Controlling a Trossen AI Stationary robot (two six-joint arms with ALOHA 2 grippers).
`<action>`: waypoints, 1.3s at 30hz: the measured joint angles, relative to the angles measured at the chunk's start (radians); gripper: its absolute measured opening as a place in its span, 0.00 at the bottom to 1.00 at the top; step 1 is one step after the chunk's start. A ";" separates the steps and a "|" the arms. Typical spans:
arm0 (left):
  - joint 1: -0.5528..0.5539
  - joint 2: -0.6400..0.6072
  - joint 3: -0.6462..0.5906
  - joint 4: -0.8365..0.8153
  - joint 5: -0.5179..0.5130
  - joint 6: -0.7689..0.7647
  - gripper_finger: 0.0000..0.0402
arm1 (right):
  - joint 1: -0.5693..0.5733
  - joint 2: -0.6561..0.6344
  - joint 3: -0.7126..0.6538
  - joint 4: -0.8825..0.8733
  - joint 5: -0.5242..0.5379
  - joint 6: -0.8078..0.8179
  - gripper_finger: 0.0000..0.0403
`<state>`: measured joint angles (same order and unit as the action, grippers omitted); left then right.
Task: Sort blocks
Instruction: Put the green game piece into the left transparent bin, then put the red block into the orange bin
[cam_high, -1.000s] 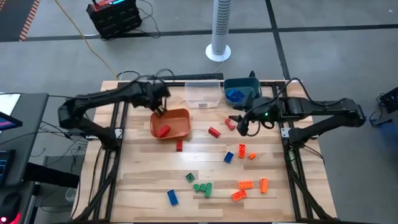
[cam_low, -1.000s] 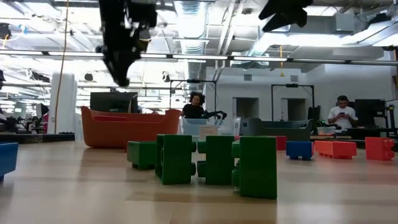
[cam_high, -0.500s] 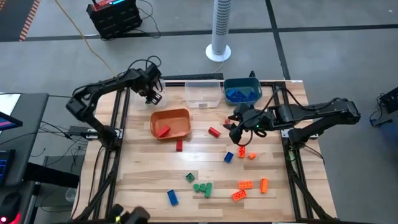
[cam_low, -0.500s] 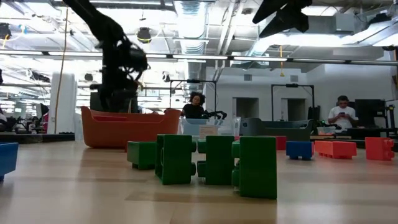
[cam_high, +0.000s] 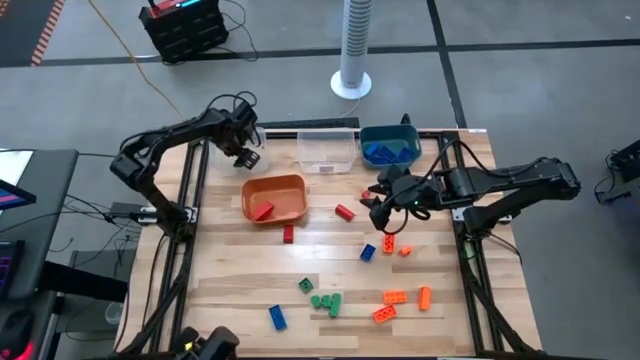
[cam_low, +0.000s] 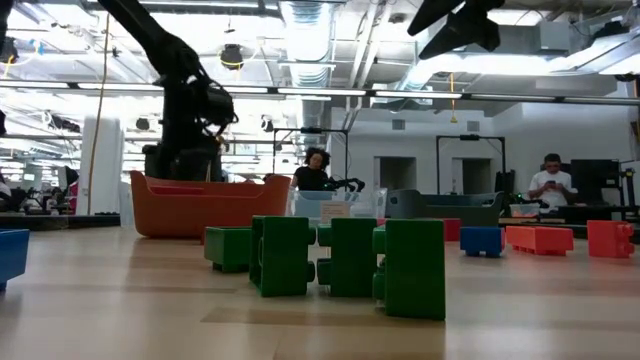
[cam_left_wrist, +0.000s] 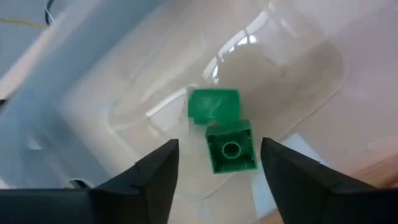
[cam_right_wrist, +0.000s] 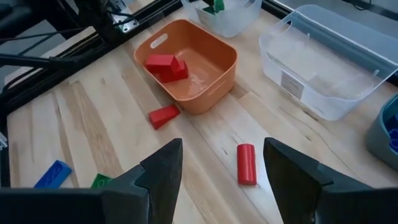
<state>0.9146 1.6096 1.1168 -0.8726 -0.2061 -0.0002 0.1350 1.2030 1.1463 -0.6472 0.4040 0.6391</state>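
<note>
Small studded blocks lie scattered on the wooden table: a red cylinder (cam_high: 345, 212), a red block (cam_high: 288, 234), a blue one (cam_high: 368, 252), green ones (cam_high: 327, 302) and orange ones (cam_high: 394, 297). My left gripper (cam_high: 245, 150) is open above a small clear bin (cam_left_wrist: 124, 99) at the far-left corner. A green block (cam_left_wrist: 230, 146) lies in that bin with its hollow underside up, between the fingers and below them. My right gripper (cam_high: 385, 205) is open above the table right of centre, with the red cylinder (cam_right_wrist: 247, 163) just ahead of it.
An orange bin (cam_high: 275, 198) holds red blocks (cam_right_wrist: 165, 65). A large clear bin (cam_high: 327, 150) and a teal bin (cam_high: 388, 145) with blue blocks stand at the far edge. In the low view the green blocks (cam_low: 340, 260) stand close in front. People sit in the room behind.
My left gripper has moved from over the orange bin's far-left corner toward the far-left edge and now stands over the small clear bin. My right arm has shifted a little toward the near edge.
</note>
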 joint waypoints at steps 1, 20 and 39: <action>0.000 -0.015 0.000 0.000 -0.001 0.000 0.57 | 0.000 0.000 0.000 0.000 0.000 -0.008 0.58; -0.617 -0.390 0.001 0.085 -0.015 -0.382 0.59 | -0.234 0.151 -0.054 -0.020 -0.308 -0.250 0.58; -0.896 -0.396 0.001 -0.007 -0.092 -0.685 0.59 | -0.258 0.567 -0.054 0.217 -0.386 -0.324 0.58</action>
<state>0.0189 1.2141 1.1175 -0.8797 -0.2978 -0.6853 -0.1225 1.7704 1.0926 -0.4298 0.0175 0.3156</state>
